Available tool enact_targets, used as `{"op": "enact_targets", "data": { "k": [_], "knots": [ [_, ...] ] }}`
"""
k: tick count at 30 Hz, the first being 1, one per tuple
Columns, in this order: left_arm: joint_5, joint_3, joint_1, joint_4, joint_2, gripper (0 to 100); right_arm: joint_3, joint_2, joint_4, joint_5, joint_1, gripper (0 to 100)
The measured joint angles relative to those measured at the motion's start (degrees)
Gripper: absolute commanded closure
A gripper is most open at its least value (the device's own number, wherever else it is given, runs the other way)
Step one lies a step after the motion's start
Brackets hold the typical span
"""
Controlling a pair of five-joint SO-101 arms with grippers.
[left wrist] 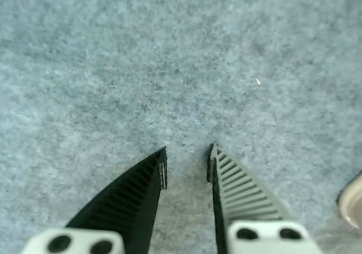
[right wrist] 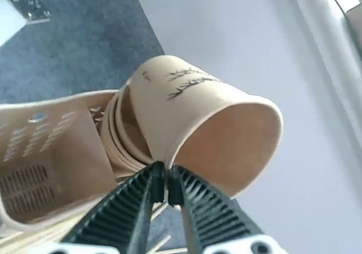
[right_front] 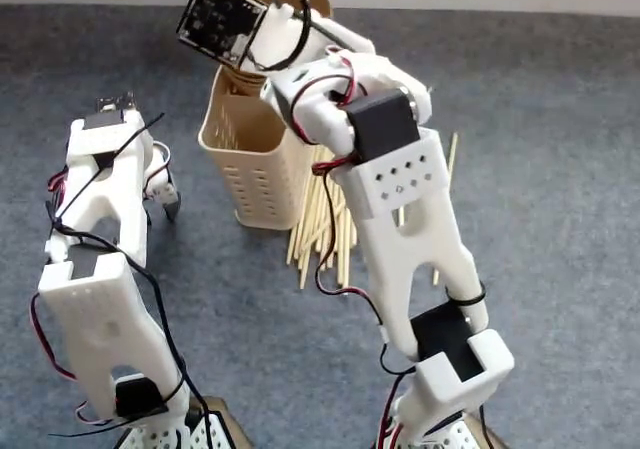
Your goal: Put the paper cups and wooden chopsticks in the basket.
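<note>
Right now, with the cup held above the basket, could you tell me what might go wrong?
The right gripper pinches the tilted paper cup only at its rim, so it might slip or land askew on the nested cups in the basket. The wooden chopsticks lie loose beside the basket's foot under that arm; lowering could scatter them.

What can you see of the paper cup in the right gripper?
The paper cup is tan, with a dark twig-like sketch on its wall. It lies tilted, mouth toward the wrist camera, its rim pinched by the right gripper, over the open top of the beige basket, beside other cups nested inside.
</note>
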Motion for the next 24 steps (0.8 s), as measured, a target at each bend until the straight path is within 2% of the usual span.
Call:
{"op": "enact_targets", "data": {
  "k": [7, 11, 16, 20, 24],
  "knots": [
    [0.00, 0.00, 0.00, 0.00, 0.00, 86, 0.09, 0.97, 3.08, 8.44, 2.55, 99.3],
    [0.00, 0.00, 0.00, 0.00, 0.00, 86, 0.09, 5.63, 4.22, 10.20, 2.55, 98.9],
    [0.00, 0.00, 0.00, 0.00, 0.00, 86, -0.97, 8.00, 4.22, 10.11, 2.55, 98.8],
    [0.00, 0.00, 0.00, 0.00, 0.00, 86, -7.12, 8.18, 3.69, 5.10, 2.55, 98.8],
    [0.00, 0.00, 0.00, 0.00, 0.00, 86, -13.10, 8.18, 3.25, 4.13, 2.55, 98.8]
  ]
}}
